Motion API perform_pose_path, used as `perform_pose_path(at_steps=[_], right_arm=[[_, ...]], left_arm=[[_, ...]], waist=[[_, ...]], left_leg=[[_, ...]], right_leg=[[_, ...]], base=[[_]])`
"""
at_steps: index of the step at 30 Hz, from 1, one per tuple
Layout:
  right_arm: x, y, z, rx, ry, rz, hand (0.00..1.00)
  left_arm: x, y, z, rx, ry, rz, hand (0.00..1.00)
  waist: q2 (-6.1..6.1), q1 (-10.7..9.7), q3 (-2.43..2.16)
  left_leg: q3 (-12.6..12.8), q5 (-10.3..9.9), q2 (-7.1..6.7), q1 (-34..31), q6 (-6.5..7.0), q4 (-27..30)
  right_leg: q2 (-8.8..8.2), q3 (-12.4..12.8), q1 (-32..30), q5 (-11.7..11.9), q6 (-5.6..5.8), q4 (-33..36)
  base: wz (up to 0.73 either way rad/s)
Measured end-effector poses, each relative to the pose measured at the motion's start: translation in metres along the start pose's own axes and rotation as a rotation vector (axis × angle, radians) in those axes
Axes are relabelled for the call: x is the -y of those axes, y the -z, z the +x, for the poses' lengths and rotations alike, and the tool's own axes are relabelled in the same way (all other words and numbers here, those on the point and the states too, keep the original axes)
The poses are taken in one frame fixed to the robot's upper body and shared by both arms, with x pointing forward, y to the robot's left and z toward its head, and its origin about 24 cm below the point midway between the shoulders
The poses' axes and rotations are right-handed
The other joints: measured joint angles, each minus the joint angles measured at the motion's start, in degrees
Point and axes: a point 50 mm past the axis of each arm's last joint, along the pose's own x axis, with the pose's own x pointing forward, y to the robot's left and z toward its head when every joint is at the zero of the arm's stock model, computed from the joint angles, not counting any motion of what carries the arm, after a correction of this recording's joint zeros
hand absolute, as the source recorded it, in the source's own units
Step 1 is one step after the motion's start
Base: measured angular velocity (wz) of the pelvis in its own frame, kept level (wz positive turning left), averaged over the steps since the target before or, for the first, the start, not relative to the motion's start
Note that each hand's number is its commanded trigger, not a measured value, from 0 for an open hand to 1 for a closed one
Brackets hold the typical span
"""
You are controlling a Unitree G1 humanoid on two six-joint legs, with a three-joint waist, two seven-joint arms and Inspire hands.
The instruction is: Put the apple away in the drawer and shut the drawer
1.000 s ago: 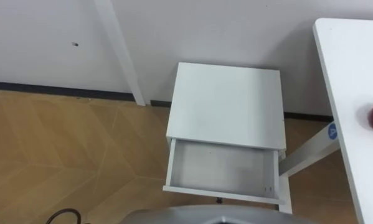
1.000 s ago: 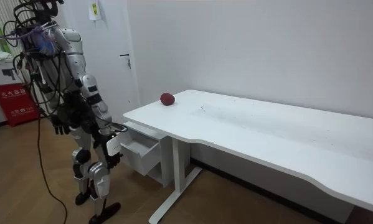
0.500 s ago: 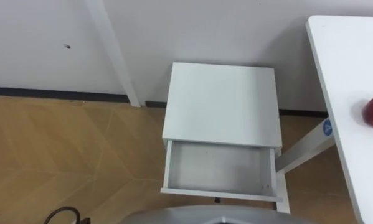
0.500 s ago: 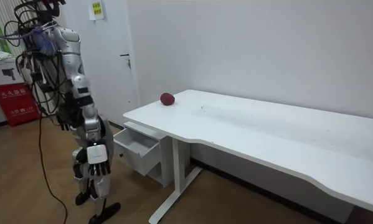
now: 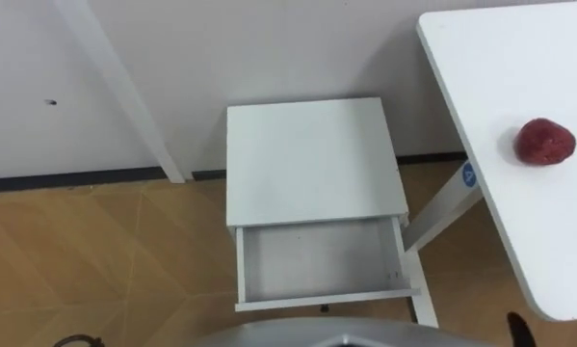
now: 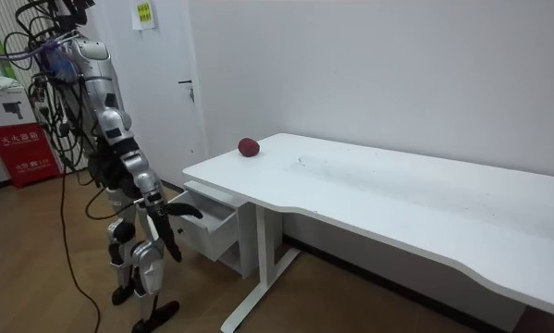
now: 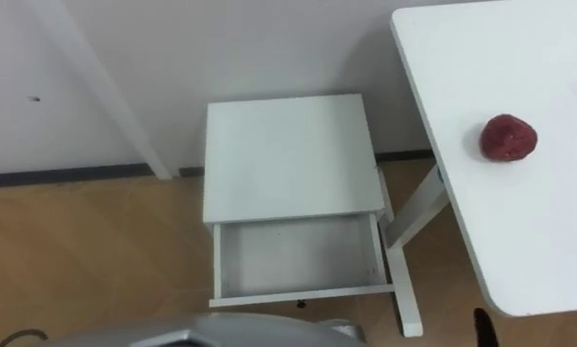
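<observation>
You are looking down from the robot's head at a small white cabinet point(image 5: 312, 159) that stands on a wooden floor point(image 5: 95, 260) against a pale wall point(image 5: 269, 48). Its top drawer point(image 5: 317, 260) is pulled out toward you, and the pale grey inside is bare.

To your right, the corner of a white tabletop point(image 5: 500, 77) reaches in over the floor. The angled table leg point(image 5: 442, 207) comes down just beside the cabinet. The apple point(image 5: 545, 142), dark red, sits on that tabletop near the wall end. It is well apart from the drawer and in neither hand.

In the room view, the robot stands upright at the room view's left. It faces the cabinet, with the table running off to the room view's right. The right hand point(image 6: 168, 222) is held out low in front of the hips, near the drawer's front but not touching it. Its dark fingers are loosely spread and hold nothing. One dark fingertip of that hand peeks in at the lower right edge of the eye views, below the tabletop's corner.
</observation>
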Motion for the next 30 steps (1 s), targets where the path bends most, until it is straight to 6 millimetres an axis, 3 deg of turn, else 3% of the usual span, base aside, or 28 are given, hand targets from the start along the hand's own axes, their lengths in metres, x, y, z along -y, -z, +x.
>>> perform_pose_path(at_steps=[7, 11, 15, 17, 19, 21, 25, 30], right_arm=[[-0.015, -0.010, -0.002, 0.039, 0.033, 0.093, 0.00], [-0.040, -0.020, -0.008, 0.093, -0.017, 0.119, 0.00], [-0.077, -0.032, -0.021, 0.139, -0.086, 0.152, 0.00], [-0.088, -0.038, -0.026, 0.168, -0.105, 0.169, 0.00], [-0.096, -0.043, -0.031, 0.191, -0.121, 0.182, 0.00], [-0.111, -0.049, -0.039, 0.211, -0.137, 0.205, 0.00], [-0.128, -0.059, -0.054, 0.288, -0.145, 0.187, 0.00], [-0.159, -0.082, -0.096, 0.468, -0.269, 0.247, 0.00]], left_arm=[[-0.003, -0.002, 0.001, 0.003, -0.004, -0.001, 0.00], [-0.009, -0.007, 0.003, 0.015, -0.019, 0.002, 0.00], [-0.012, -0.011, 0.004, 0.027, -0.024, 0.006, 0.00], [-0.014, -0.016, 0.004, 0.049, -0.031, 0.005, 0.00], [-0.016, -0.020, 0.004, 0.068, -0.036, 0.002, 0.00], [-0.017, -0.024, 0.004, 0.091, -0.042, -0.003, 0.00], [-0.018, -0.028, 0.004, 0.124, -0.038, -0.006, 0.00], [-0.018, -0.030, 0.003, 0.148, -0.034, -0.009, 0.00]], waist=[[-0.39, -0.2, 0.30], [-0.34, -1.0, 0.35], [-0.10, -1.8, 0.61], [-0.15, -1.8, 0.81], [-0.41, -1.9, 0.73], [-0.29, -2.6, 1.06], [0.01, -2.7, 1.08], [-0.12, -2.5, 1.04]], left_leg=[[0.5, 0.0, 0.00, -0.1, 0.00, 0.0], [0.6, 0.0, -0.01, -0.7, 0.02, 0.0], [0.8, 0.0, -0.02, -1.8, 0.04, 0.3], [0.8, 0.0, -0.02, -2.0, 0.04, 0.3], [0.8, 0.0, -0.04, -2.1, 0.04, 0.3], [0.9, 0.0, -0.10, -2.2, 0.04, 0.3], [0.9, 0.0, -0.10, -2.7, 0.04, -0.2], [0.9, 0.0, -0.10, -3.4, 0.05, -0.3]], right_leg=[[0.00, 0.4, -0.4, 0.0, 0.04, -0.1], [-0.01, 0.8, -1.1, 0.1, 0.21, -0.1], [0.00, 1.2, -2.2, 0.1, 0.25, 0.2], [0.00, 1.2, -2.4, 0.1, 0.24, 0.1], [-0.01, 1.2, -2.4, 0.1, 0.23, 0.2], [-0.04, 1.1, -2.6, 0.1, 0.23, 0.4], [-0.03, 1.1, -3.5, 0.1, 0.23, 0.9], [0.00, 1.3, -4.9, 0.1, 0.24, 1.8]], base=[[-0.03], [-0.01], [-0.02], [0.00], [0.00], [0.00], [0.00], [-0.01]])
